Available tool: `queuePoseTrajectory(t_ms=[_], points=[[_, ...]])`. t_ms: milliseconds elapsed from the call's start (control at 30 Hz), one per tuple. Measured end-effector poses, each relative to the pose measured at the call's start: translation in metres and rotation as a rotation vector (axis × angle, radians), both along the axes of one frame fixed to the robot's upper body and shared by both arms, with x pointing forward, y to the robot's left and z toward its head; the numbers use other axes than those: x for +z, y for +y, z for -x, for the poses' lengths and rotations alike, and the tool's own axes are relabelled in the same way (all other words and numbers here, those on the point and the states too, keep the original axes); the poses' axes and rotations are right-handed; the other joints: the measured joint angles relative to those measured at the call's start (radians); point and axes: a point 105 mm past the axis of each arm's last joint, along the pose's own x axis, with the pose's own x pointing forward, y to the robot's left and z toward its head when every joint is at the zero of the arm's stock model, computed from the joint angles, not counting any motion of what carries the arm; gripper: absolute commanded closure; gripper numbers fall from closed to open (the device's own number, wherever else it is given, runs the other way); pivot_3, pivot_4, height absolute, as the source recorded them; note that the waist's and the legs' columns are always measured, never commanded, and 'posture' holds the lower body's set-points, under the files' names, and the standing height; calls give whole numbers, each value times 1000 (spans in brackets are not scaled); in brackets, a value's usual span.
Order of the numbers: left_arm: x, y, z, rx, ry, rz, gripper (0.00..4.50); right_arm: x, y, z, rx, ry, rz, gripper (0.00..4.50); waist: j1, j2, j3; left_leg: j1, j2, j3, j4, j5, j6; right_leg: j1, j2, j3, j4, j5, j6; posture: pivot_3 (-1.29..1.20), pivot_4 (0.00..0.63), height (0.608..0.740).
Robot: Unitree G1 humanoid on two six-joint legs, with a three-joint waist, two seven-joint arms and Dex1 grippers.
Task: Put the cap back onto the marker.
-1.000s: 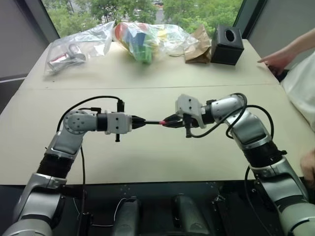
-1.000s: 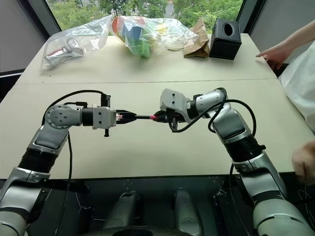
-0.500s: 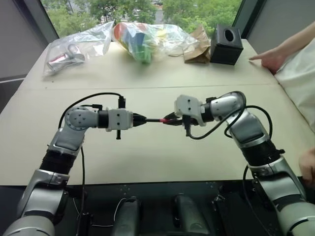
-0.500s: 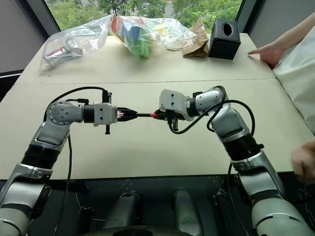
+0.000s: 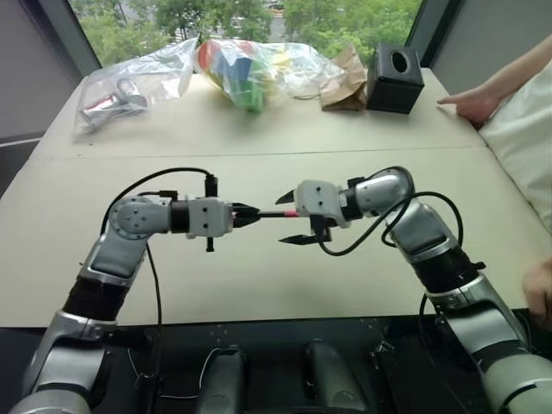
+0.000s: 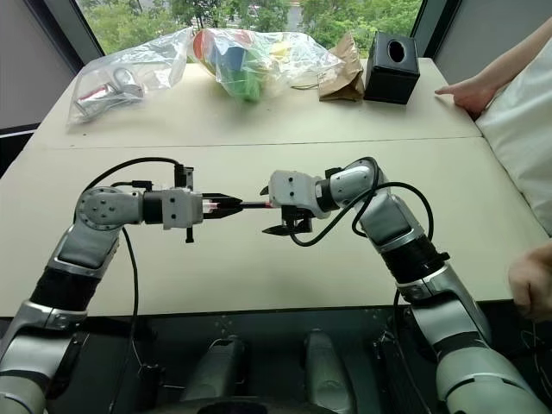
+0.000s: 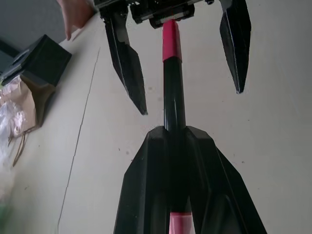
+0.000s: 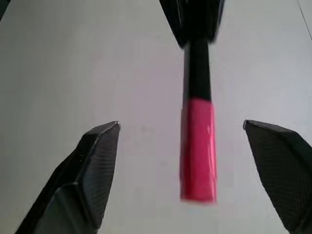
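Capped marker held by the left gripper, right gripper spread wide around its end.

The left gripper [image 5: 245, 215] is clamped tight on the marker [image 7: 173, 92], which sticks out level toward the right gripper [image 5: 289, 218], above the middle of the table [image 5: 259, 285] near its front edge. The cap [image 8: 197, 148] sits on the marker's far end, between the right gripper's fingers [image 8: 90, 168], which stand wide apart and clear of it on both sides. Along the table's far edge lie a clear plastic bag [image 5: 129, 86] with small items inside, a second bag [image 5: 259, 65] of colourful things, a crumpled brown paper bag [image 5: 345, 82] and a black box [image 5: 395, 79]. A person's hand [image 5: 470, 105] rests at the far right corner.
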Motion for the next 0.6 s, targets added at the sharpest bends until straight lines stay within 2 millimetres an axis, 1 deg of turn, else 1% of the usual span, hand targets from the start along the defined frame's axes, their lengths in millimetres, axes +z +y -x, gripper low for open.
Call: queuePoseTrajectory(t_ms=[67, 167, 233, 400, 500, 600], points=[[-8, 20, 5, 68, 37, -23, 4500, 2, -17, -4, -41, -1, 24, 49, 2, 0, 0, 0, 0, 0, 0, 0, 0, 0, 0, 0, 0, 0, 0, 0, 150, 740], [-11, 39, 13, 149, 53, -35, 4500, 10, -28, -7, -71, -18, 15, 49, 4, 0, 0, 0, 0, 0, 0, 0, 0, 0, -1, 0, 0, 0, 0, 0, 150, 740], [-13, 49, 13, 236, 76, -4, 4500, 16, -30, -8, -88, -24, -19, 49, 5, 0, 0, 0, 0, 0, 0, 0, 0, 0, -1, 0, 0, 0, 0, 0, 150, 740], [-7, 75, -2, 577, 148, 200, 4500, 29, -31, -7, -153, -18, -146, 49, 5, 0, 0, 0, 0, 0, 0, 0, 0, 0, -1, 0, 0, 0, 0, 0, 150, 740], [-13, 79, -4, 749, 221, 297, 4500, 27, -25, -2, -178, 18, -212, 49, 5, 0, 0, 0, 0, 0, 0, 0, 0, 0, -1, 0, 0, 0, 0, 0, 150, 740], [-25, 81, -3, 899, 318, 380, 4500, 26, -17, 3, -186, 48, -257, 49, 5, 0, 0, 0, 0, -1, 0, 0, 0, 0, 0, 0, 1, 0, 0, 0, 150, 740]])
